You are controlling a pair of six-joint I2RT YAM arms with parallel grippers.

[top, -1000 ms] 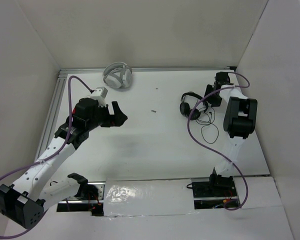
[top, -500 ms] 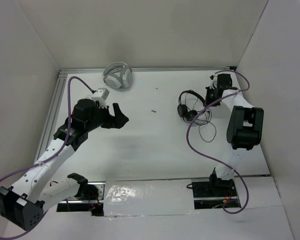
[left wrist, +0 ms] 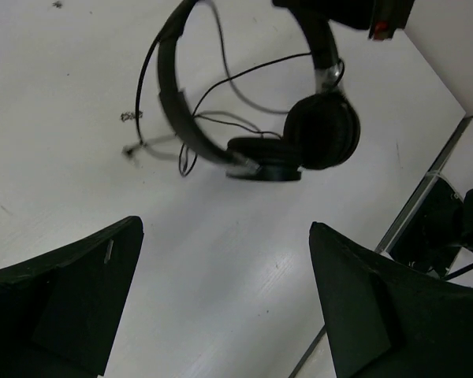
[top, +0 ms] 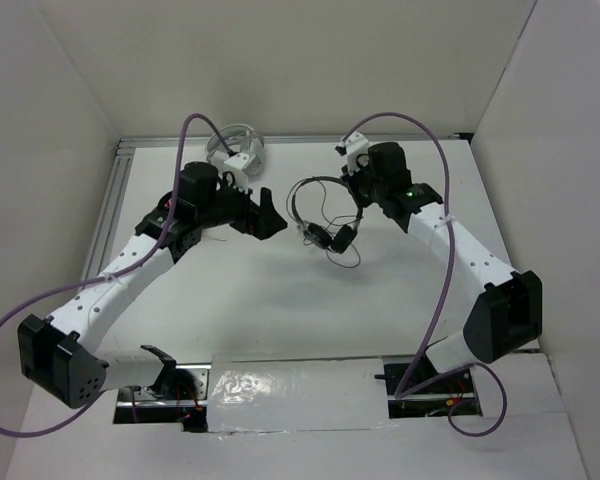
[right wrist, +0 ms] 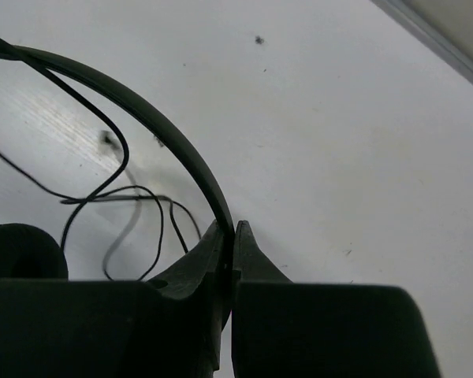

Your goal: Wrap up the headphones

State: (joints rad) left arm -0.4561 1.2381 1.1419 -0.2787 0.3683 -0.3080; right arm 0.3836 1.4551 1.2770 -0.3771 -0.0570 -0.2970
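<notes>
The black headphones point(top: 327, 238) hang near the middle of the table, held by the thin headband point(right wrist: 158, 118). My right gripper point(top: 352, 190) is shut on that headband point(right wrist: 234, 228), the band pinched between its tips. The two ear pads point(left wrist: 323, 130) dangle together below the band, and the thin cable point(right wrist: 118, 157) trails in loose loops to the table. My left gripper point(top: 270, 215) stands wide open just left of the headphones, with nothing between its fingers point(left wrist: 225, 228).
White/grey headphones point(top: 235, 150) lie at the back, partly behind my left arm. An aluminium rail point(top: 115, 200) runs along the table's left edge and another along the back. A small dark speck point(left wrist: 126, 116) lies on the table under the cable.
My right gripper shut on the headband and carried the headphones left from the right side to the table's middle. My left arm swung back and right towards them, still open.
</notes>
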